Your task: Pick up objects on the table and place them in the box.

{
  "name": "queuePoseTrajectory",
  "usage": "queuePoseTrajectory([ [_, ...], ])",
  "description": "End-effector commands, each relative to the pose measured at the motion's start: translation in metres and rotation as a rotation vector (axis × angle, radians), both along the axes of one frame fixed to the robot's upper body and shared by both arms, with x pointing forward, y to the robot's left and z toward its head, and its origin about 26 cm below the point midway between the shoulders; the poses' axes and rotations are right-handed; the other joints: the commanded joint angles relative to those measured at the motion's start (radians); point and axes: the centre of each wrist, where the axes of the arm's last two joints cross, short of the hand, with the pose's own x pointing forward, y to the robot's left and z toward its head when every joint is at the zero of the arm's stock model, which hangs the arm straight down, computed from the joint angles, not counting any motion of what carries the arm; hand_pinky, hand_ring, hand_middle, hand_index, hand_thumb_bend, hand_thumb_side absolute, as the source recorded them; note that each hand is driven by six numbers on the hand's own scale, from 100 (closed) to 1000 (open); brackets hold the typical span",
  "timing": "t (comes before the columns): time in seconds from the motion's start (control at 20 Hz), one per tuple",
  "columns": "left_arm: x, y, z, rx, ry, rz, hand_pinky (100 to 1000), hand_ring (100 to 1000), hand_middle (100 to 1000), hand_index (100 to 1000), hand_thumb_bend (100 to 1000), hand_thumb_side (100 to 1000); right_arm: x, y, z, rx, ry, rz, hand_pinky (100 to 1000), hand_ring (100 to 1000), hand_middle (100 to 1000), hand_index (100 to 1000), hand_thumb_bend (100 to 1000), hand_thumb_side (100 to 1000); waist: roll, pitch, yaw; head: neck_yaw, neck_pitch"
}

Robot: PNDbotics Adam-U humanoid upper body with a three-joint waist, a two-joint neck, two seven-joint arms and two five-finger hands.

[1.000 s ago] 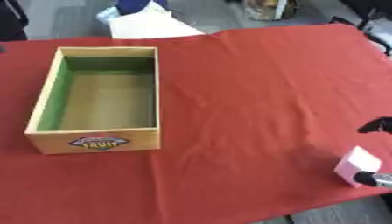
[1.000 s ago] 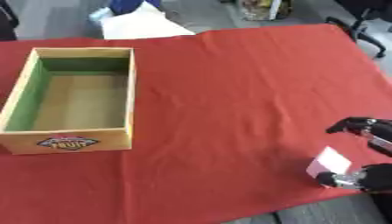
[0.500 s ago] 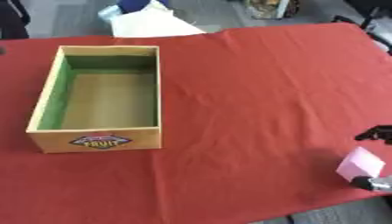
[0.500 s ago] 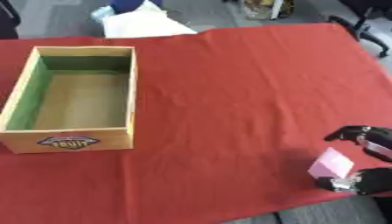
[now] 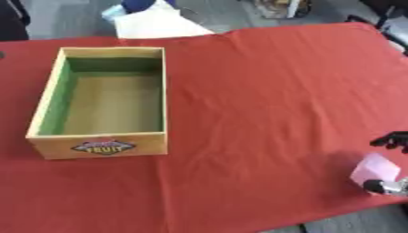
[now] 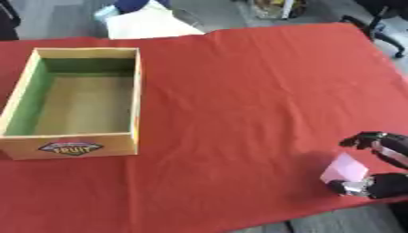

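At four o'clock the right hand, half cut off by the frame edge, holds its open fingers around a small pink object; the box sits at nine o'clock.

The right hand is cut off by the right edge, so only its fingers and thumb show. The pale pink object between them is too blurred to identify. The box label reads only "FRUIT"; the rest is illegible.
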Motion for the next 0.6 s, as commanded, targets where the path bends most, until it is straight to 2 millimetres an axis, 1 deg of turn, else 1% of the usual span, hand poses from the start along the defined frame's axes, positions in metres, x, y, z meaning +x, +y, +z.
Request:
queuePoseTrajectory([
  [0.05,-0.0017,-0.0019,0.0077,0.015,-0.025,-0.009,517,652,593,797,100,787,0.0017,-0.0044,0.0043,-0.032,-0.002,-0.013,776,809,828,898,652,733,0.001,-0.01,0.0,-0.004,-0.011],
  [0.2,-0.0016,-0.002,0.0075,0.015,-0.024,-0.01,517,653,593,797,100,786,0.0019,-0.0061,0.0009,-0.037,0.022,-0.016,767,795,808,897,641,706,0.001,-0.009,0.001,-0.004,-0.011],
  [0.3,-0.0016,-0.0021,0.0074,0.015,-0.024,-0.011,517,653,593,797,100,786,0.0021,-0.0061,-0.0006,-0.035,0.035,-0.011,758,778,793,896,619,662,0.002,-0.009,0.001,-0.004,-0.011],
  [0.35,-0.0016,-0.0022,0.0073,0.015,-0.023,-0.012,517,653,593,797,100,787,0.0022,-0.0057,-0.0014,-0.034,0.042,-0.006,751,764,786,894,600,655,0.001,-0.008,0.001,-0.005,-0.011],
  [0.6,-0.0015,-0.0027,0.0068,0.014,-0.02,-0.014,517,655,593,798,100,787,0.0039,-0.0062,-0.0034,-0.024,0.057,-0.008,732,727,765,890,563,634,0.001,-0.007,0.004,-0.007,-0.014],
])
